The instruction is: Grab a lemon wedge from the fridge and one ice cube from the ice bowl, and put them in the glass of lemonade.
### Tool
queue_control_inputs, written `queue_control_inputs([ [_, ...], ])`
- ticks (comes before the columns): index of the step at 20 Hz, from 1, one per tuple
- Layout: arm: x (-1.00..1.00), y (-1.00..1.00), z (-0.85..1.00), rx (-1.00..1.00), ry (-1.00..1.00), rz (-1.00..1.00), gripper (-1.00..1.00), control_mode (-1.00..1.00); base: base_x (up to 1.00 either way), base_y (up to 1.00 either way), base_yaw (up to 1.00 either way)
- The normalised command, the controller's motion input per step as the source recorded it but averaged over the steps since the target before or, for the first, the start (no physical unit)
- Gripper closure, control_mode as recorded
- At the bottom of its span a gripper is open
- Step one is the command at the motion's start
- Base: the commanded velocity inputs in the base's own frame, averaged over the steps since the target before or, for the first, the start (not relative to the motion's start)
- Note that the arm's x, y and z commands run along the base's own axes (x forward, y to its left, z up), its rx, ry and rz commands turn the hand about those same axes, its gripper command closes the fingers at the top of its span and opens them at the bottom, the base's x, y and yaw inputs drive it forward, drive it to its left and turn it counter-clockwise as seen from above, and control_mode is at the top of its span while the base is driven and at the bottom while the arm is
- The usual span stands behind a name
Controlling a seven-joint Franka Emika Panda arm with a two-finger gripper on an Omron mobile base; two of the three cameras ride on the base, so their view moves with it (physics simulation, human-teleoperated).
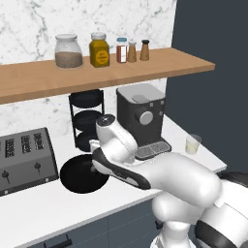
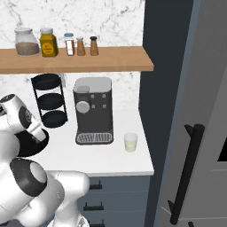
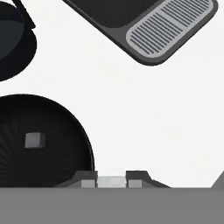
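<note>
At lower centre of the hand view, our fingers (image 3: 111, 181) clench an ice cube (image 3: 111, 181), beside the ice bowl (image 3: 65, 127).

I see black ice bowl (image 3: 52, 127) lower left w/ one cube (image 3: 34, 140); lemonade glass (image 1: 193, 144) upright, mid-right by fridge (image 2: 186, 88).

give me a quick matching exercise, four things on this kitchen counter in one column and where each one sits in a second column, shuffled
Things:
1. ice bowl
2. glass of lemonade
3. toaster
4. spice jars

Places:
A. on the wooden shelf
B. at the counter's left end
C. on the counter right of the coffee machine
D. in front of the black three-tier rack

Pairs: 1-D, 2-C, 3-B, 4-A
</note>
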Motion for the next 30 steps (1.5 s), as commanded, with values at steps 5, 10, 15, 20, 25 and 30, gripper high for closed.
queue_control_inputs([
  [5, -0.31, -0.99, 0.40, 0.00, -0.10, -0.12, 1.00, -1.00, 0.00, 0.00, 0.00],
  [10, -0.16, -0.96, 0.34, 0.00, -0.08, -0.10, 1.00, -1.00, 0.00, 0.00, 0.00],
  [15, 0.00, -0.79, 0.29, 0.00, -0.01, -0.07, 1.00, -1.00, 0.00, 0.00, 0.00],
  [20, 0.21, -0.72, 0.25, 0.00, 0.00, -0.05, 1.00, -1.00, 0.00, 0.00, 0.00],
  [25, 0.38, -0.72, 0.24, 0.00, 0.00, -0.04, 1.00, -1.00, 0.00, 0.00, 0.00],
  [30, 0.48, -0.70, 0.11, 0.00, 0.03, -0.01, 1.00, -1.00, 0.00, 0.00, 0.00],
])
